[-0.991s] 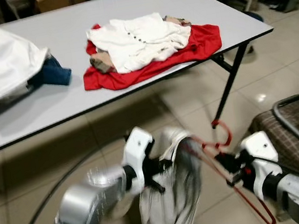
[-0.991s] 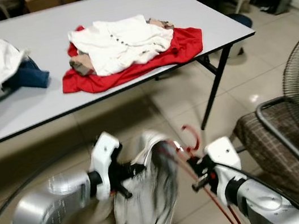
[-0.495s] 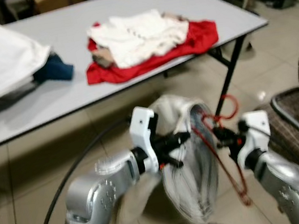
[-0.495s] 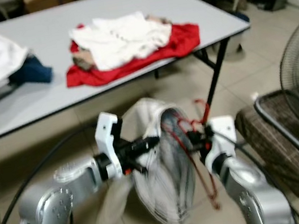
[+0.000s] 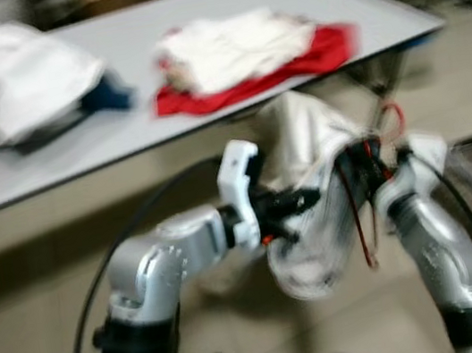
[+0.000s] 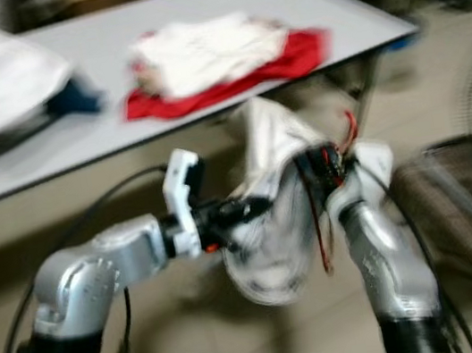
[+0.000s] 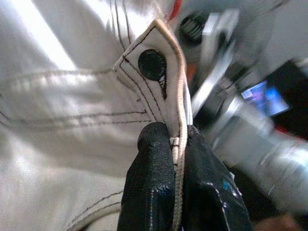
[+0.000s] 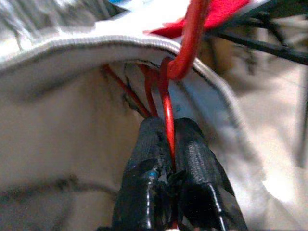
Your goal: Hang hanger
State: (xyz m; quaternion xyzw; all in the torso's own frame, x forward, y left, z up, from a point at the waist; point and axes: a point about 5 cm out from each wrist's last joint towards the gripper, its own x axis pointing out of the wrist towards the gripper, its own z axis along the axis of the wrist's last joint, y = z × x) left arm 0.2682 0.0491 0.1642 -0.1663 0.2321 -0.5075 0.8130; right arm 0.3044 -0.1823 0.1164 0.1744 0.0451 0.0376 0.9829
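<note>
Held before the grey worktop, the red wire hanger is pinched in the right gripper jaws while the left gripper jaws clamp the white stitched garment's buttoned edge, apparently spreading it over the hanger.
</note>
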